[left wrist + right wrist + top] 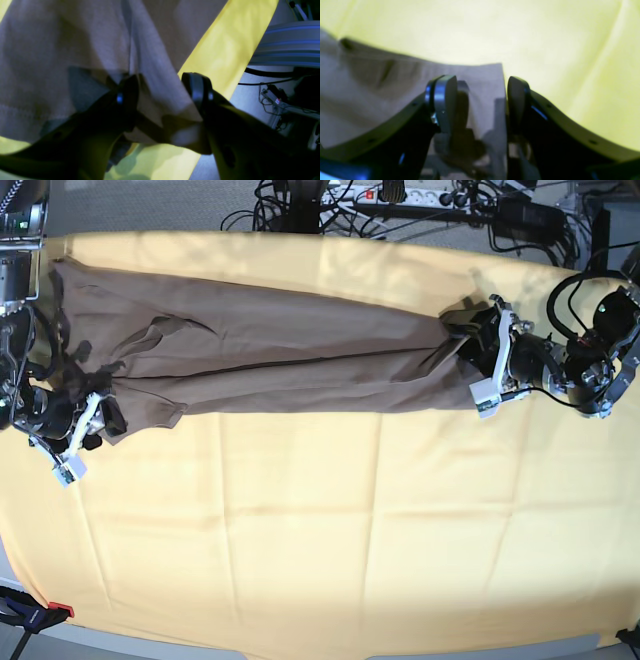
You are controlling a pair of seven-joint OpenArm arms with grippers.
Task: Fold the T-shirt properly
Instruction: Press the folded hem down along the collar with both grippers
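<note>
We observe the right pincer (88, 423) at the left edge of the tabletop (300, 580) in the base view, positioned at the near left corner of the T-shirt (280, 355). In the right wrist view, its two fingers (445, 100) stand apart, one over the brown fabric and the other at the fabric's straight edge, with a strip of the T-shirt (395, 100) lying between them; we cannot tell whether either finger touches the fabric. The T-shirt lies stretched into a long horizontal band across the far half of the tabletop, resting on the yellow cloth (300, 530) that covers the surface. A dark crease runs along the length of the band, and a bunched sleeve fold sits near its left end. The near half of the yellow cloth carries nothing but its own fold lines. At the right end of the band, near the right edge of the tabletop, we find the left pincer (470, 360), where the fabric gathers into a narrow bunch. In the left wrist view, its fingers (197, 90) stand apart with a hanging fold of the T-shirt (75, 50) between them, and the yellow cloth (225, 50) shows beyond. Cables (400, 200) lie past the far edge.
</note>
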